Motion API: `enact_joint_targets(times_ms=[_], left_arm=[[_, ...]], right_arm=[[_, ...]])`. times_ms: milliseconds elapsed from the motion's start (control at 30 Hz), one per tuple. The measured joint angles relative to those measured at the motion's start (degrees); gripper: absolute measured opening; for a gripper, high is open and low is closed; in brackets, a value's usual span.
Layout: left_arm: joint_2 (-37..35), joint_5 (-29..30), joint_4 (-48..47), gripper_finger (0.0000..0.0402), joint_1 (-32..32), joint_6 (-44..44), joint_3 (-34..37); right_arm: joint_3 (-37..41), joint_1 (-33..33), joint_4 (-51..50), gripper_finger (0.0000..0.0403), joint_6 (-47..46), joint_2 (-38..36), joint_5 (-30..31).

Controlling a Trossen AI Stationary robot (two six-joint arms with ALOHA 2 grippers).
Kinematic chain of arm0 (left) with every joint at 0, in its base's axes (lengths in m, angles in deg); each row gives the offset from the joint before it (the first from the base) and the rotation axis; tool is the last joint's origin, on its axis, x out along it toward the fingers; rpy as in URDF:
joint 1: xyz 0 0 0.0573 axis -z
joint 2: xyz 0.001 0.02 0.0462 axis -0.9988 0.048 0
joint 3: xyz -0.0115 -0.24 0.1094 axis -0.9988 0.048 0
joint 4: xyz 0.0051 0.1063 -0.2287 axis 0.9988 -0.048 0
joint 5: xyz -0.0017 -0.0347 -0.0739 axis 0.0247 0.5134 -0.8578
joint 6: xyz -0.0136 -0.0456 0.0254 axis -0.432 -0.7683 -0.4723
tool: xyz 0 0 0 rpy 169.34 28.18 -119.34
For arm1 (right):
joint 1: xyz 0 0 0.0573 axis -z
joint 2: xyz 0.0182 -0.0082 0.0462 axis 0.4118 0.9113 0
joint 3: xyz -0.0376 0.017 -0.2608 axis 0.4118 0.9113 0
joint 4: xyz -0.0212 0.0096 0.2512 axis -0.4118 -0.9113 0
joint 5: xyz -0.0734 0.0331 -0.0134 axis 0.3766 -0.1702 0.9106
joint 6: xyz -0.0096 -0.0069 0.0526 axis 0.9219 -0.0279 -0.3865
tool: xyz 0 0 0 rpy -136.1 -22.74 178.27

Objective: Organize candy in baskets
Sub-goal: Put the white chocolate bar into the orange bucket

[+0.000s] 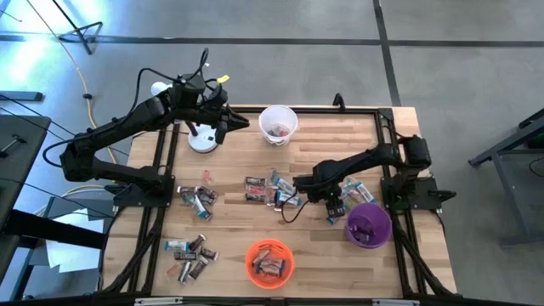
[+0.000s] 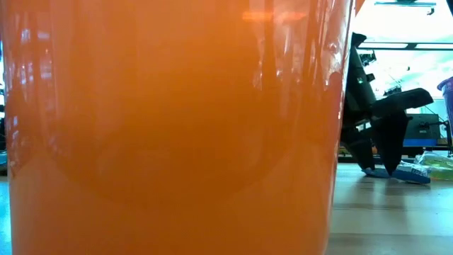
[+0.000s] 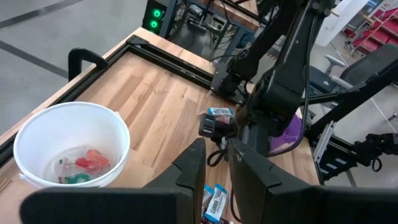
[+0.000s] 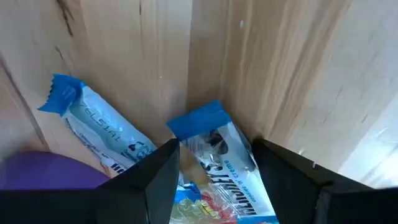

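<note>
Beside the purple basket (image 1: 368, 225) on the table (image 1: 323, 144), the right tool (image 4: 214, 171) stands half open astride a blue-ended candy bar (image 4: 221, 158), gripping nothing yet, and closing may pinch the neighbouring bar (image 4: 102, 127) or push the wrapper away.

Worktop (image 1: 238, 246): pale wood planks, bounded by a black metal frame (image 1: 340, 109). White desk lamp (image 1: 201, 140) stands on its round base near the far left corner. Grey floor (image 1: 459, 51) around, crossed by dark lines. Yellow cable (image 1: 85, 93) trails across the floor off the far left. Green indicator light (image 3: 154, 14) glows on equipment beyond the worktop edge. Red shelving (image 3: 373, 37) in the room behind.
</note>
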Motion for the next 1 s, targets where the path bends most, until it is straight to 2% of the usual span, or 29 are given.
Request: enact_joint_targets(times_ms=[100, 200, 433, 500, 733, 833, 1000], left_arm=[[0.0, 0.0, 0.0, 0.0055, 0.0, 0.0, 0.0], [0.0, 0.0, 0.0, 0.0055, 0.0, 0.0, 0.0], [0.0, 0.2, 0.0, 0.0055, 0.0, 0.0, 0.0], [0.0, 0.2, 0.0, 0.0055, 0.0, 0.0, 0.0], [0.0, 0.1, 0.0, 0.0055, 0.0, 2.0, 0.0], [0.0, 0.0, 0.0, 0.0055, 0.0, 2.7, 0.0], [0.0, 0.0, 0.0, 0.0055, 0.0, 3.1, 0.0]], right_arm=[[-0.2, 0.0, -0.1, 0.0205, -1.4, 1.0, 0.6], [-0.2, 0.0, 0.2, 0.0179, -2.4, 0.9, 1.0], [-0.2, 0.2, -0.1, 0.0043, -5.7, 0.0, 0.7], [-0.2, 0.2, -0.6, 0.0017, -7.0, 0.0, 0.2], [-1.0, 0.1, -5.9, 0.0017, -13.4, -1.1, -0.1], [-3.3, 0.1, -6.5, 0.0003, -15.7, -2.7, 3.0], [-8.7, 0.1, -7.9, 0.0002, -21.0, -4.7, 6.8]])
